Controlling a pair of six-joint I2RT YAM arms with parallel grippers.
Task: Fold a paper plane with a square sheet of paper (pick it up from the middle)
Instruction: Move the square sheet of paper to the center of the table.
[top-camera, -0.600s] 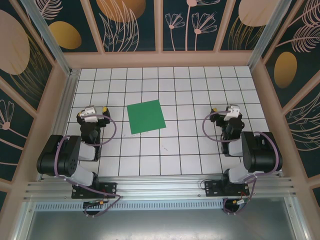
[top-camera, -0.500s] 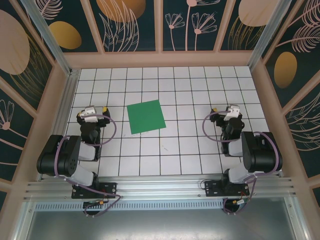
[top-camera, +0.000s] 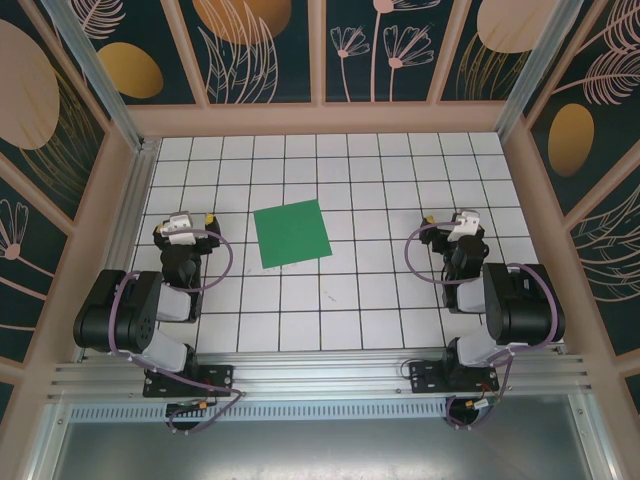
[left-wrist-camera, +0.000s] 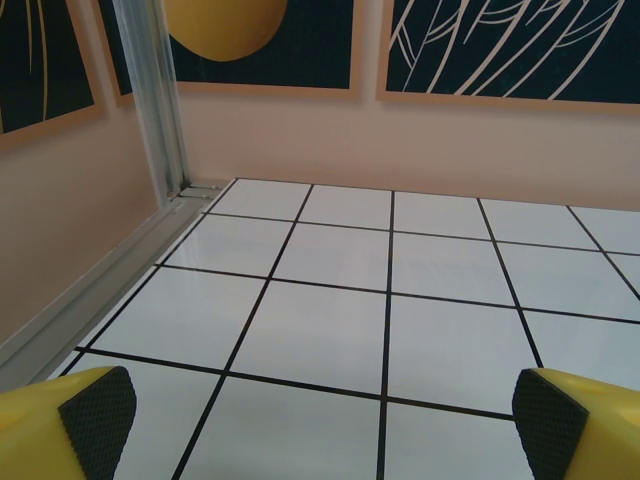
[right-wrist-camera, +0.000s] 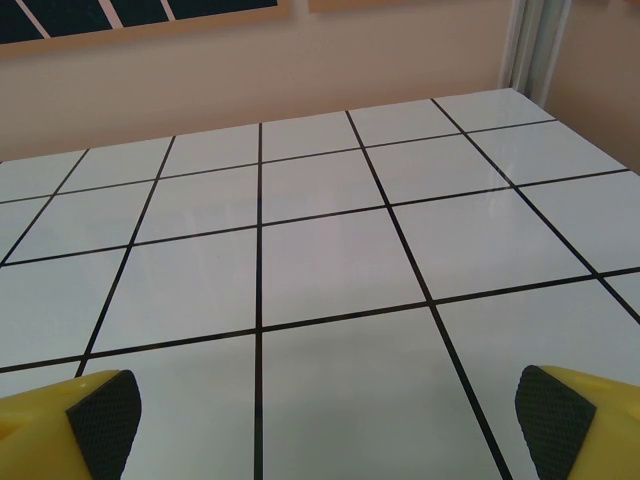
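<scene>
Nothing has moved since the earlier frames: both arms and the paper sit just as they did half a second ago. Seen from above, the square sheet of paper (top-camera: 291, 233) lies flat and unfolded on the white tiled table (top-camera: 380, 300), a plain green square turned slightly off the black grid lines, a little left of the table's middle. Bare tiles surround all four of its edges and nothing touches it. The left gripper (top-camera: 183, 222) is held well above the table just beside the sheet's left edge, apart from it. The right gripper (top-camera: 455, 222) sits well apart on the other side, with several bare tiles between it and the paper. In the left wrist view, the left gripper (left-wrist-camera: 320, 420) has its yellow fingers at the far corners of the picture, their black textured pads (left-wrist-camera: 98, 420) spread wide with nothing between them but bare tile. The right gripper (right-wrist-camera: 330, 410) is spread wide in the same way, its pads (right-wrist-camera: 105, 410) empty. A pale raised wall (top-camera: 320, 120) rims the table, with aluminium posts (left-wrist-camera: 150, 100) at the back corners. Above the rim, dark wall panels (top-camera: 260, 50) carry drawn leaves, flowers and orange ovals. A small dark speck (top-camera: 325, 295) marks a tile nearer the arms than the sheet.
</scene>
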